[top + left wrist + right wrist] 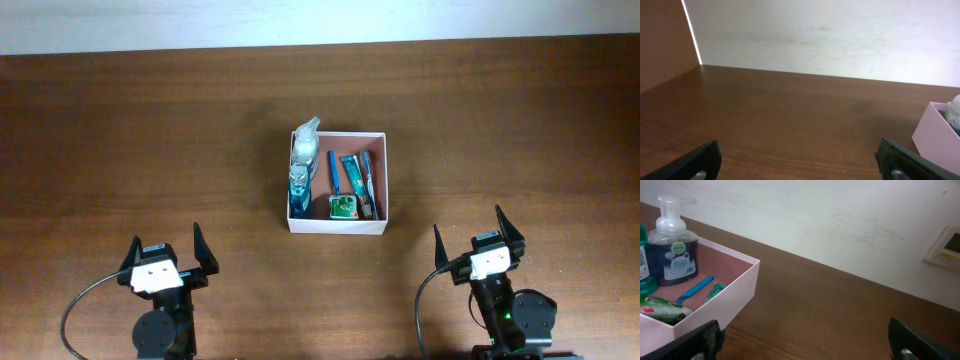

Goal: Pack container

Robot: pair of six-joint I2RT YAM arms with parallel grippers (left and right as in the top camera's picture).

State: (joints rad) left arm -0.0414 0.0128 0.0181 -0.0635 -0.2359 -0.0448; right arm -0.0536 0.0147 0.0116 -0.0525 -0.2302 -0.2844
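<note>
Mid-counter, just right of centre, the container [337,226] holds a pump bottle [305,142], toothbrush [334,171] and tubes; I judge packing finished. Hence left gripper [166,235] and right gripper [468,220] sit near the front edge, jaws spread, empty.

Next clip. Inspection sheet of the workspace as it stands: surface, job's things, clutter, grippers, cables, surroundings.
Surface: brown wooden table, no spills or marks seen.
Job's things: container near mid-table, holding a pump bottle, teal bottle, blue toothbrush, green tube and one more slim item I cannot identify.
Clutter: nothing seen outside the container.
Grippers: left gripper and right gripper both have open, empty jaws and are apart from the container.
Cables: left cable and right cable loop beside the arm bases.
Surroundings: white wall; a wall panel at right.
</note>
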